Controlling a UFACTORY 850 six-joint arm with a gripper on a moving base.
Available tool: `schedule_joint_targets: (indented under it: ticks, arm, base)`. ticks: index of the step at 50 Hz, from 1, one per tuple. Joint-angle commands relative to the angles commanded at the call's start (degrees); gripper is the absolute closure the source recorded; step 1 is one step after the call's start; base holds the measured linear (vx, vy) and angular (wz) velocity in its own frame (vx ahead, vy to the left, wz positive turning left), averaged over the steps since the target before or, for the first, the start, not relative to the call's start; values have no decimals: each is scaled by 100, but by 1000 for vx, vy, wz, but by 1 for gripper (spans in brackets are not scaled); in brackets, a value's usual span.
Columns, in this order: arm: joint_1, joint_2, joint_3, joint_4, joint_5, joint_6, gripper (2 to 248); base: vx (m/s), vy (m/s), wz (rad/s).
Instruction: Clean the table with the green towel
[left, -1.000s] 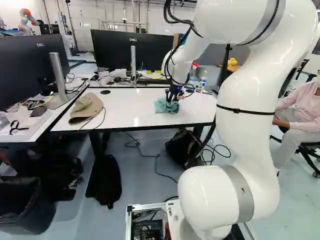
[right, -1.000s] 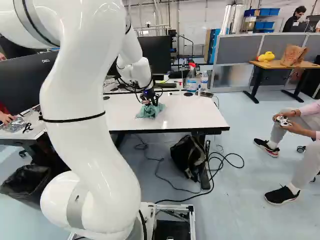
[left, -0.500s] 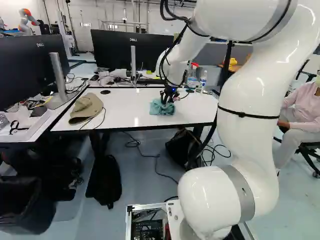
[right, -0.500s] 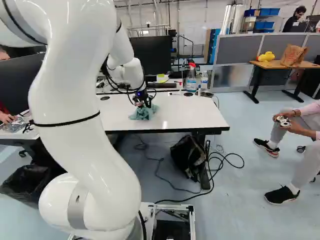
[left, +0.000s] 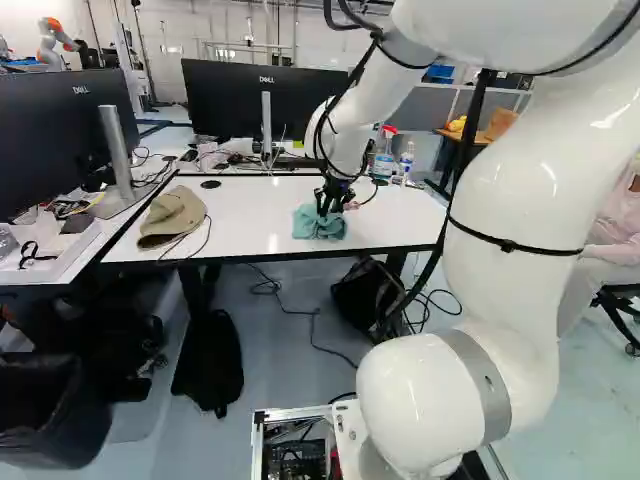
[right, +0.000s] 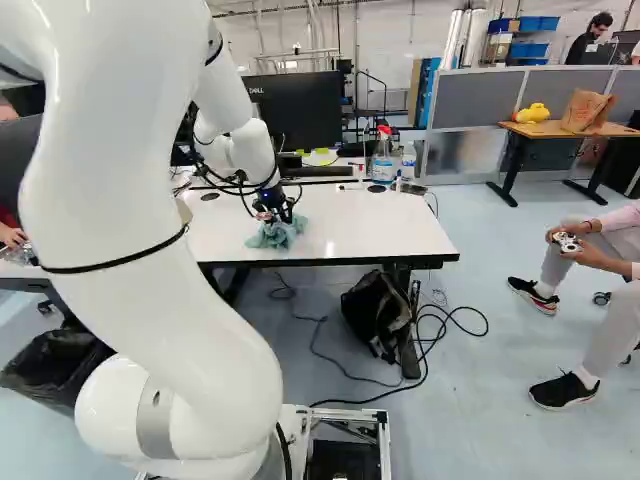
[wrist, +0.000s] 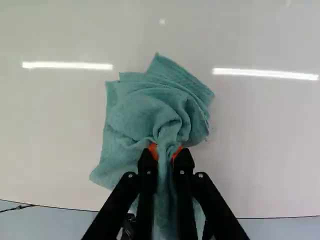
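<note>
Grip: black two-fingered gripper (left: 323, 209), orange pads clamped on the towel from both sides
Cloth: bunched green towel (wrist: 145, 107) on the white rectangular table (left: 260, 238), middle of the left base view
Bottles: clear spray bottle with red trigger (right: 382, 162) beside clear plastic bottle (right: 408, 164), upper middle of the right base view; contents too small to tell
Bin: black bin (left: 55, 440), lower left of the left base view; inside too dark

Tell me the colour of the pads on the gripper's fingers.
Orange; they show best in the wrist view, against the towel.
</note>
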Motion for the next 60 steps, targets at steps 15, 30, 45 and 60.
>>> schedule_joint_targets:
  ticks: [15, 30, 45, 60]
  arm:
    - [140, 376, 423, 0, 0, 0, 204]
    - [203, 623, 692, 0, 0, 0, 204]
    - [267, 742, 647, 0, 0, 0, 204]
    - [505, 699, 358, 0, 0, 0, 204]
  base:
    - [0, 0, 0]
    - [0, 0, 0]
    - [0, 0, 0]
    - [0, 0, 0]
